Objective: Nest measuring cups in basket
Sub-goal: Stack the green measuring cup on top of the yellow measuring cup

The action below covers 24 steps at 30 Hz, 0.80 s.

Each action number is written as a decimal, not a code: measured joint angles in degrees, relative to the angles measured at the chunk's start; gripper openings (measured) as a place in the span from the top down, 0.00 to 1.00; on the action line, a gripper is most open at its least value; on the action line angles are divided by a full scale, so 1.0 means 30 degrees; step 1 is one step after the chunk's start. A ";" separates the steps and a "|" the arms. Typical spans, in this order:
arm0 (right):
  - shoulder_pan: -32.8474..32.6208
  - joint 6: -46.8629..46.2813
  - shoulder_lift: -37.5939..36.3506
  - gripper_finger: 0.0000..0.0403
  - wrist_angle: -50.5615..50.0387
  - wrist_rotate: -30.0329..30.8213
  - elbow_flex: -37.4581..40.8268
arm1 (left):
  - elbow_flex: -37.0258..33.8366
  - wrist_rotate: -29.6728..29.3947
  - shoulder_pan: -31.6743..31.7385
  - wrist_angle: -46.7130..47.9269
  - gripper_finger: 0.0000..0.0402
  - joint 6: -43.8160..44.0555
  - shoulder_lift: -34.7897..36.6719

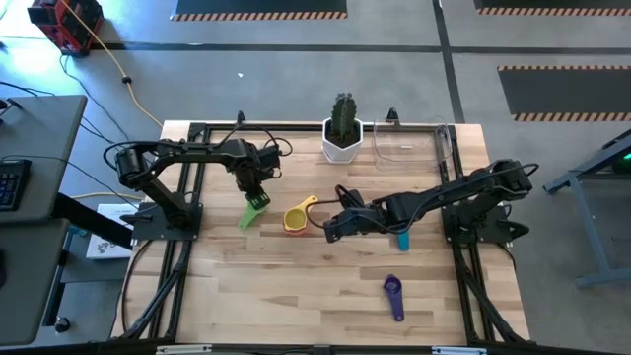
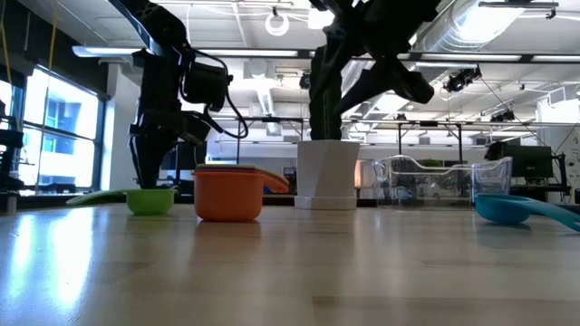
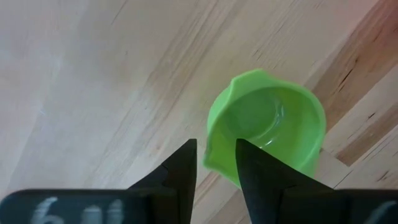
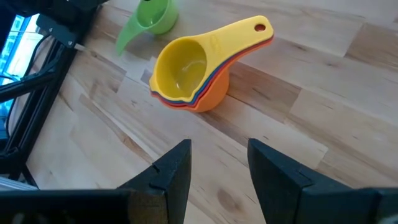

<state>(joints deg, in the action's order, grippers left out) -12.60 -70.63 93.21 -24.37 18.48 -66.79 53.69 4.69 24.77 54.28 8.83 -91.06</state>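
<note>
Looking down from above, the purple cup [image 1: 394, 296] lies closest to the front edge of the table [image 1: 296, 296], alone on bare wood. Farther back, the right gripper [image 1: 333, 226] is raised above the table beside a stack of nested cups [image 1: 297, 217] with a yellow one on top, its handle pointing toward the cactus pot [image 1: 342, 140]. A teal cup [image 1: 403, 240] peeks out from under the right arm. The left gripper [image 1: 255, 187] is right over the green cup [image 1: 253, 209], which sits left of the stack. The clear basket [image 1: 409, 146] stands at the back edge, just right of the pot, with no cup in it that I can see.

From table height, the orange bottom cup of the stack [image 2: 227, 194] is nearest, the green cup [image 2: 149, 200] just left of it under the left gripper [image 2: 148, 172], the teal cup [image 2: 507, 209] off to the right, and the basket [image 2: 435, 181] beside the white pot [image 2: 327, 172].

Through the left wrist camera, the left gripper's fingers [image 3: 178, 171] stand slightly parted, holding nothing, with the green cup [image 3: 267, 124] upright on the wood just past their tips.

Through the right wrist camera, the right gripper [image 4: 217, 165] has its fingers spread and empty, short of the yellow-topped stack [image 4: 186, 71]; the green cup [image 4: 152, 18] sits beyond it.
</note>
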 joint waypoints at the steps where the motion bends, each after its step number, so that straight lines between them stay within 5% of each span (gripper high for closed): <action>1: 0.0000 0.0012 0.0000 0.63 0.0049 0.0022 -0.0004 | 0.0000 0.0001 0.0002 0.0002 0.74 -0.0004 -0.0002; 24: 0.0321 0.0546 0.0000 0.63 0.0942 0.0002 -0.0001 | 0.2787 -0.0312 -0.0027 0.2486 0.74 -0.0839 -0.0009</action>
<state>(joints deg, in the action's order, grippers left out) -11.64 -68.99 93.21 -21.54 18.48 -66.79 62.05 3.75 24.69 61.74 6.32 -91.09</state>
